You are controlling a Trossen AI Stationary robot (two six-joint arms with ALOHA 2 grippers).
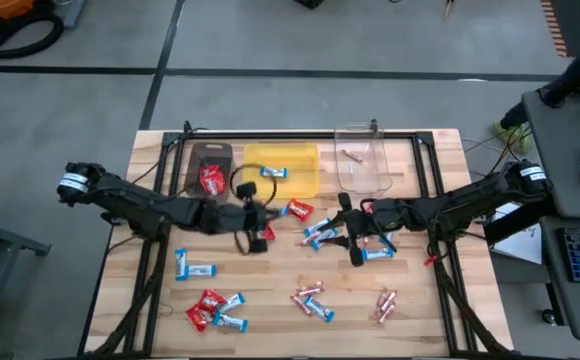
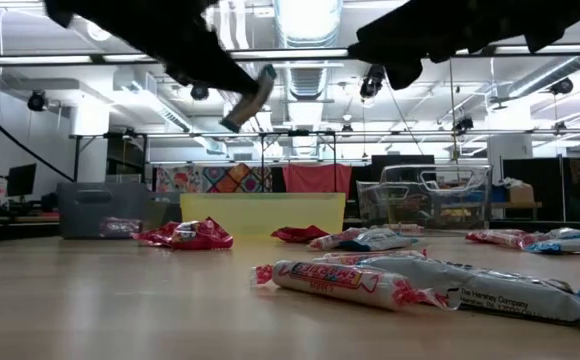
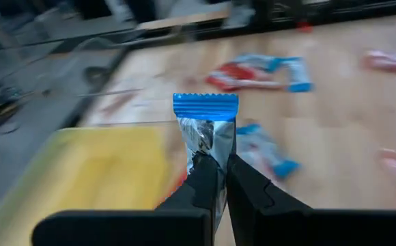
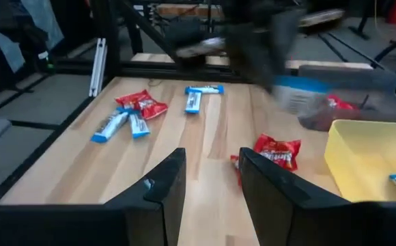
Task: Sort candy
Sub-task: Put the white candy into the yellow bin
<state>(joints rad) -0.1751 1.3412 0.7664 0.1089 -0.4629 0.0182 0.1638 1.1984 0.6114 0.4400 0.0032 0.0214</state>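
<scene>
**Left gripper holds a blue bar beside the yellow bin; right gripper open over mid-table**

High view: you see the table with three bins along its upper edge: brown bin with a red packet in it, yellow bin with one blue bar inside, clear bin with one pink stick. The left gripper sits at centre frame, just below the yellow bin's lower left corner. The right gripper sits right of centre, over a cluster of blue bars. More candy lies scattered: a red packet between the grippers, a mixed pile at lower left, pink sticks at lower right. What either gripper holds cannot be told from here.

Low view: both arms are dark shapes across the top of the frame. Candy lies in the foreground, a pink stick nearest, with the yellow bin at centre behind it.

Left wrist view: here you see the grip. The fingers are pinched narrow on a blue bar, which stands upright above them, with the yellow bin at lower left of the frame.

Right wrist view: the fingers stand apart, holding nothing, bare wood between them. A red packet lies just beyond them, and the yellow bin is at the right edge.
</scene>
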